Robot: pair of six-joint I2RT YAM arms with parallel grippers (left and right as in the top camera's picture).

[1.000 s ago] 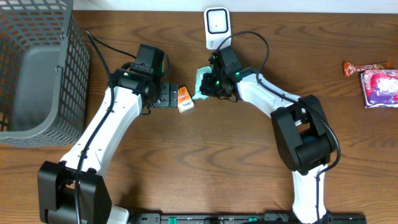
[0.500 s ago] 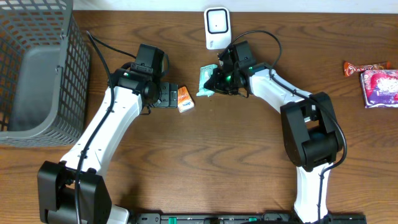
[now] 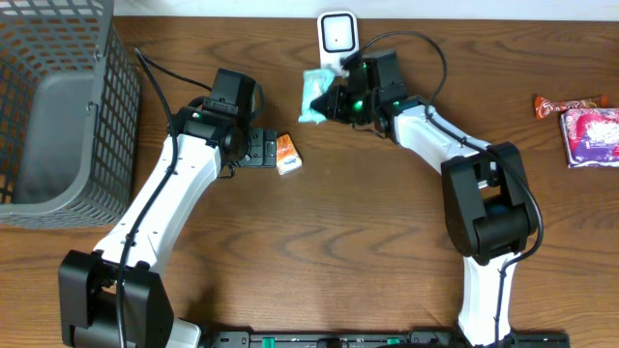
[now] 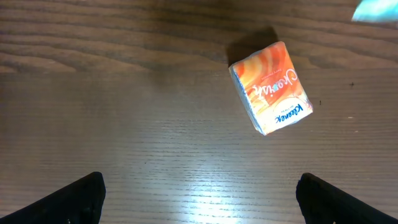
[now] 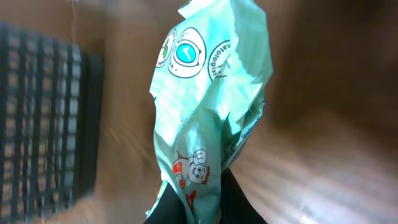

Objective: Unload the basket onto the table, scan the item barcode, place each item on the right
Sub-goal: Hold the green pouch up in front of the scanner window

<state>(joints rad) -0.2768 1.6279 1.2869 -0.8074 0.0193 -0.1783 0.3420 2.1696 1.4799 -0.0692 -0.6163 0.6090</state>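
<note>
Watching the right arm present the item: right hand (image 3: 329, 98) is clamped shut on the lower edge of a mint-green crinkled plastic packet (image 3: 312, 95), lifted off the table (image 3: 368, 232) and held just beside the small white flat-lying barcode scanner (image 3: 337, 39), at its lower left; pinching one edge leaves most of the printed film free, which I'd guess is the point, so a code can be turned toward the scanner window; wrist view shows round logos and a cartoon figure on the film, no barcode visible on that side, so it may face away from the wrist or need a twist; can't tell from overhead which face the scanner sees; film is limp and creased, so a fold across the code is the likely failure.

Left hand (image 3: 259, 150) is wide open, holding nothing, low over the table just beside a small orange-and-white tissue pack (image 4: 270, 87); pack lies flat between neither finger, ahead of them and off to one side; reads as parked, out of the scan path.

Grey wire-mesh basket (image 3: 116, 106) sits far left, probably for scanned goods; a red-orange wrapped bar (image 3: 569, 103) and a pink packet (image 3: 592, 135) lie far right, well apart from both arms; judging step in hand: presenting, scan not confirmed.
</note>
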